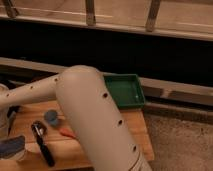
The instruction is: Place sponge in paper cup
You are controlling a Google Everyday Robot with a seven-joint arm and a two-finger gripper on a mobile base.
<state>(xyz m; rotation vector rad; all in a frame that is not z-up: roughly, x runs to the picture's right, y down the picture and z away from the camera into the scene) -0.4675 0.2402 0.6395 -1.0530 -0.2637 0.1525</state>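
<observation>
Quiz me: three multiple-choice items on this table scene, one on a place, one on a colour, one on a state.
1. The gripper is: A up by the railing; B at the left edge, by the sponge; C at the far right.
2. The tray is: A red; B green; C yellow.
3. The black-handled tool is: A upright; B held aloft; C lying flat on the table.

Answers: B, the arm ends at the left, beside the sponge and paper cup. B, its walls and floor are green. C, its whole length rests on the wood.

dim warm light; pincer [4,131] lower left
</observation>
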